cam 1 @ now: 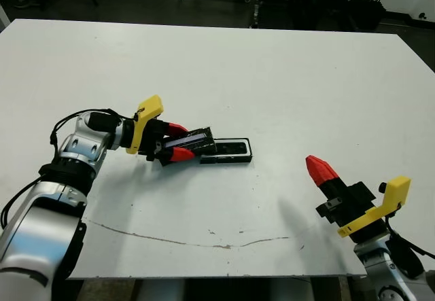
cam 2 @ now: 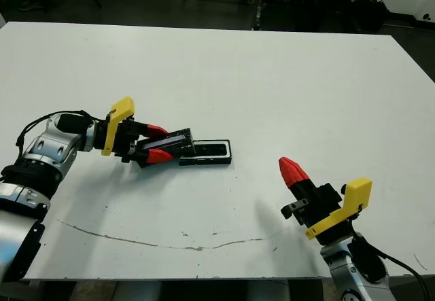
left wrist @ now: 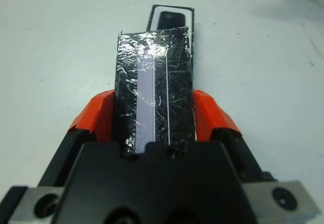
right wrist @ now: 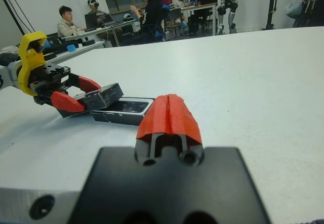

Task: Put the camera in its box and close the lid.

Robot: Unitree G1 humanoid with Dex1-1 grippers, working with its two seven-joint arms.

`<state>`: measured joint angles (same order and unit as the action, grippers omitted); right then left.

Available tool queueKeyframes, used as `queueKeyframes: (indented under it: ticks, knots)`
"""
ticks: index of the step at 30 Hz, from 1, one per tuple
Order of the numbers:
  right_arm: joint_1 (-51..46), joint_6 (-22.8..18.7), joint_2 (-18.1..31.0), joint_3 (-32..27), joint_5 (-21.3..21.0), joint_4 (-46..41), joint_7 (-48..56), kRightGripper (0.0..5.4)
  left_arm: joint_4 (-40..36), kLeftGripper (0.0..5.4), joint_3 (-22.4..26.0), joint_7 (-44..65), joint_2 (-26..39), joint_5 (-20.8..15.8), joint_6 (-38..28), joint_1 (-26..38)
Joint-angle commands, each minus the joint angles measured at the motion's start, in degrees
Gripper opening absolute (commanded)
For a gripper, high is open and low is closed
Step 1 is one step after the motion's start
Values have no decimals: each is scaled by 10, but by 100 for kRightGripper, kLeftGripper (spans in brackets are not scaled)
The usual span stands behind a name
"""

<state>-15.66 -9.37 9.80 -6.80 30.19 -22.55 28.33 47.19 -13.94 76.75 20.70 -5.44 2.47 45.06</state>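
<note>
My left gripper (cam 1: pixel 182 142) is shut on the lid (cam 1: pixel 194 140), a glossy, crinkly black slab held by its long edges between the red fingers (left wrist: pixel 210 110). The lid is tilted, and its far end reaches over the near end of the box (cam 1: pixel 234 159). That box is a shallow black-rimmed tray with a white lining (left wrist: pixel 154 12), lying flat on the table. The camera (left wrist: pixel 172 17) lies inside it as a slim black bar. My right gripper (cam 1: pixel 314 164) hovers apart at the front right, shut and holding nothing.
The white table (cam 1: pixel 272 77) has a thin dark scratch line (cam 1: pixel 190 241) near its front edge. Several people (right wrist: pixel 147 6) sit at desks beyond the table in the right wrist view.
</note>
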Motion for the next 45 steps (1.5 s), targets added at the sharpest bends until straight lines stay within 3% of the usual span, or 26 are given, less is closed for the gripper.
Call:
queueKeyframes:
  ticks: [1, 12, 24, 29, 45]
  knots:
    - [-6, 4, 0, 0, 0, 4, -4, 0, 9, 314, -16, 21, -15, 12, 16, -13]
    - [-12, 10, 0, -1, 4, 5, 0, 0, 8, 314, -36, -2, -43, 30, 13, -13]
    - [-22, 7, -2, -2, 8, -4, -5, 0, 23, 314, -81, -57, -83, 84, -66, -18]
    - [-28, -1, 0, -2, 12, -11, -6, 0, 39, 314, -98, -70, -98, 104, -68, -5]
    - [-35, 1, 4, -1, 16, -15, -3, 0, 108, 314, -99, -74, -168, 111, -58, 41]
